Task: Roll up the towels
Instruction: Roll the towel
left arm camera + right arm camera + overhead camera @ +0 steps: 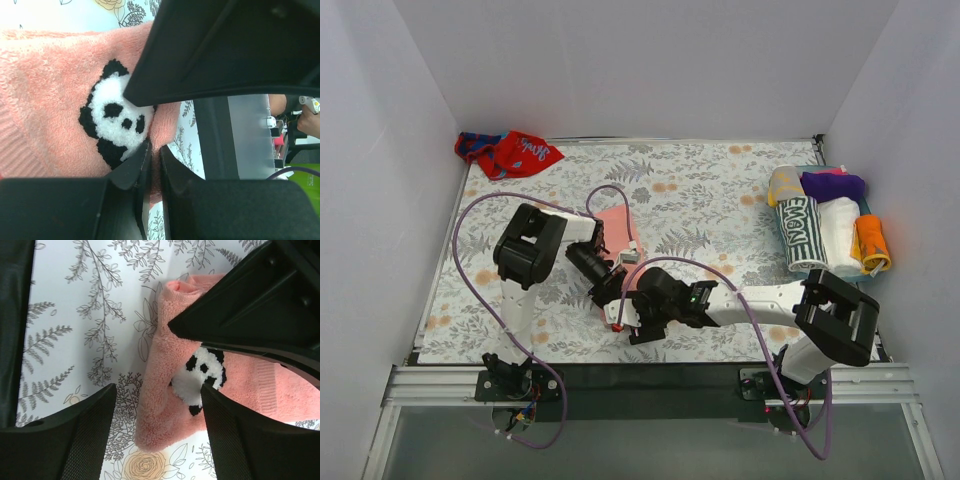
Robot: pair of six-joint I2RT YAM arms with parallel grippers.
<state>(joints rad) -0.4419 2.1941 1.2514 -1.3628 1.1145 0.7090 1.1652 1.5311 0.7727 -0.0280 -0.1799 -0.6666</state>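
Two end effectors, both at the near end of the pink towel (616,226), which lies on the flower-print counter (720,190), about mid-width.

My left end effector (151,159): fingers together, clamped on a fold at the pink towel's edge, just beside its panda patch (117,121).

My right end effector (157,390): fingers apart, straddling the pink towel's thick, turned-over edge. One finger is over bare counter, the other over the panda patch. Whether either touches the cloth, I cannot tell. The two black bodies crowd close together above the towel.

Right of the pink towel and well apart from it, at the counter's edge: a cluster of rolled cloths (825,225), lying side by side.

Beyond the pink towel and off to its left, in the far corner against the wall: the red and blue towel (508,153), crumpled, not rolled.
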